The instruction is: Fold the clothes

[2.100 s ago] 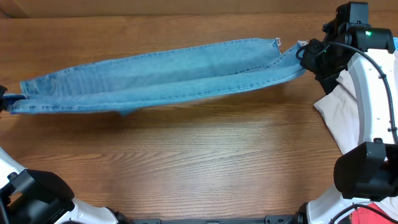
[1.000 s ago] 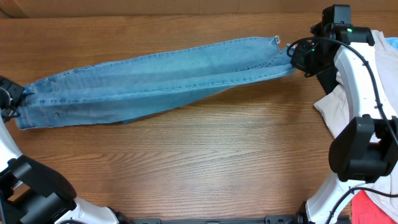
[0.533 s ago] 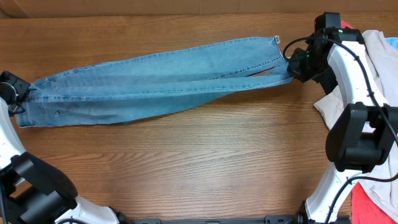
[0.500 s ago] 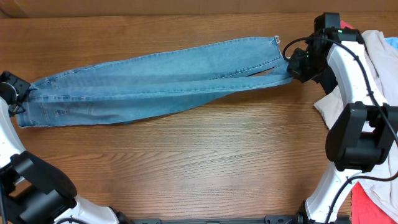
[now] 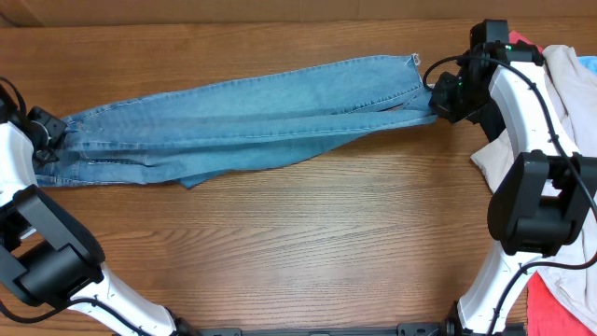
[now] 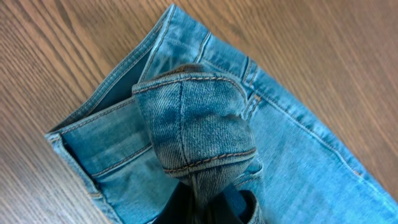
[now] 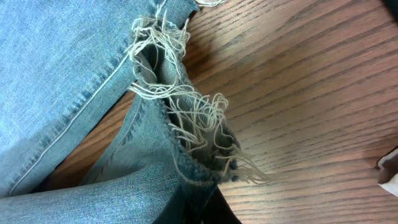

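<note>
Overhead, a pair of long, slim light blue denim jeans [image 5: 252, 117] lies stretched across almost the full width of the brown wood-grain bench [image 5: 308, 243]. The waistband is at the left and the leg ends at the right, with the legs partly overlapping and slanting toward the far right corner. The left gripper [image 5: 48, 131] is clamped on a bunched fold of the waistband. The left wrist view shows stitched denim drawn up into the dark fingers [image 6: 177, 211] at the bottom of the frame, with the rest of the waist flat on the wood. The right gripper [image 5: 437, 98] is closed on one leg end, whose frayed white threads [image 7: 180, 118] spill over the wood in the right wrist view. The other hem [image 5: 413, 62] lies free just beside it. An off-white cloth garment [image 5: 560, 84] sits heaped at the bench's right edge beneath the right arm. A red garment [image 5: 550, 313] shows at the lower right corner.
</note>
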`<state>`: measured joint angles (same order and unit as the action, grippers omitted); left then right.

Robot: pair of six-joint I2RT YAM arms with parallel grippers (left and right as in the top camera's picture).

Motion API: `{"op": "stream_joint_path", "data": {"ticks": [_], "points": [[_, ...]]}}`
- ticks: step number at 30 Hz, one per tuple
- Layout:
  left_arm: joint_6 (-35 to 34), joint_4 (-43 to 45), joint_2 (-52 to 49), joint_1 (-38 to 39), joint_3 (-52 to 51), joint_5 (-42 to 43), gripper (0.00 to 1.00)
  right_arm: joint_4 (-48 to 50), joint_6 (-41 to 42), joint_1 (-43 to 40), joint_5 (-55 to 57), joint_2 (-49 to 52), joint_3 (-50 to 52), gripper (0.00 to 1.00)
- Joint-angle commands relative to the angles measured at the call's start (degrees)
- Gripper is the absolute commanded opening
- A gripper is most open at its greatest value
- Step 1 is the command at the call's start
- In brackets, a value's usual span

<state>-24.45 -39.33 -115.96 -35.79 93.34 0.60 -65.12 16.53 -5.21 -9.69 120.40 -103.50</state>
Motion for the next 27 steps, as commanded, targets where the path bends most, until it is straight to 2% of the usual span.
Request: {"op": "stream_joint_path", "data": {"ticks": [1, 15, 16, 17, 18, 19, 20, 23, 27], "points": [[-3.15, 1.57, -0.5, -0.76, 0.5, -3.76, 0.04, 0.59, 0.24, -1.16, 3.15, 0.17, -1.95, 0.04], [-7.58, 4.13, -0.5, -0.92, 0.63, -3.65, 0.04, 2.05, 0.22, -0.31, 3.17, 0.17, -1.95, 0.04], [-7.58, 4.72, -0.5, -0.94, 0.83, -3.52, 0.1, 2.05, 0.24, -0.31, 3.17, 0.17, -1.95, 0.04], [-7.45, 5.25, -0.5, -0.94, 1.11, -3.19, 0.29, 2.01, 0.22, -0.31, 3.17, 0.17, -1.95, 0.04], [-6.93, 5.51, -0.5, -0.94, 1.42, -2.62, 0.59, 1.9, 0.22, -0.31, 3.17, 0.17, -1.95, 0.04], [-5.33, 5.77, -0.5, -0.94, 1.84, -1.53, 0.85, 1.81, 0.22, -0.31, 3.17, 0.17, -1.95, 0.04], [-3.5, 5.77, -0.5, -0.94, 2.38, -0.39, 1.0, 1.73, 0.22, -0.31, 3.17, 0.17, -1.95, 0.04], [0.5, 3.78, -0.48, -0.9, 4.33, 2.34, 1.0, 1.36, 0.22, -0.31, 3.17, 0.17, -1.95, 0.04], [2.89, -4.44, -0.48, -0.81, 5.44, 5.81, 1.0, 1.01, 0.22, -0.31, 3.15, 0.17, -1.95, 0.04]]}}
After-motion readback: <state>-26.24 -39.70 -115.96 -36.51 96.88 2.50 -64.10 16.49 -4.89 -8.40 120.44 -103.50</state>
